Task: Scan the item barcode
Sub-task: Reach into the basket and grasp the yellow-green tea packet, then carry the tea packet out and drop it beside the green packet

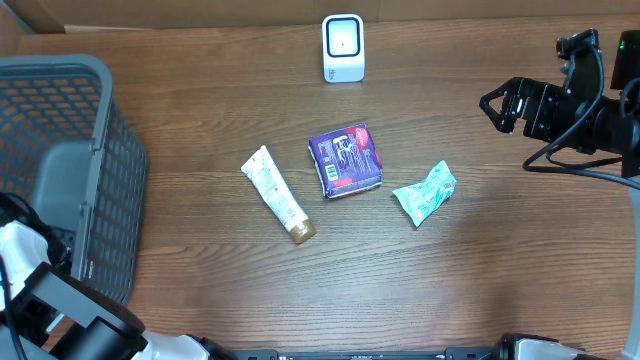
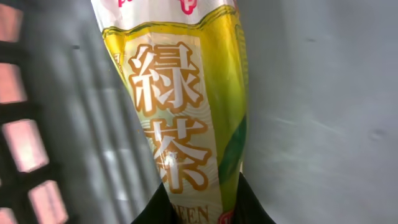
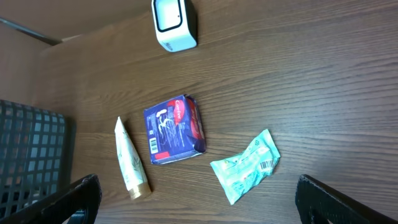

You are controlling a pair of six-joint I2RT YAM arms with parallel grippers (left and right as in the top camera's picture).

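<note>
Green tea packet (image 2: pixel 180 124) between left fingers (image 2: pixel 252 208)

The table (image 1: pixel 480 290) — dark brown wood, grain running left to right — is filling the overhead view; a tan strip (image 1: pixel 200 10) is showing beyond its far edge.

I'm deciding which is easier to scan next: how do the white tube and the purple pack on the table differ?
The white tube is long and slim with a gold cap; the purple pack is squat and roughly square. The pack shows a barcode facing up; none shows on the tube. Both lie flat on the wooden table, with nothing touching them.
</note>
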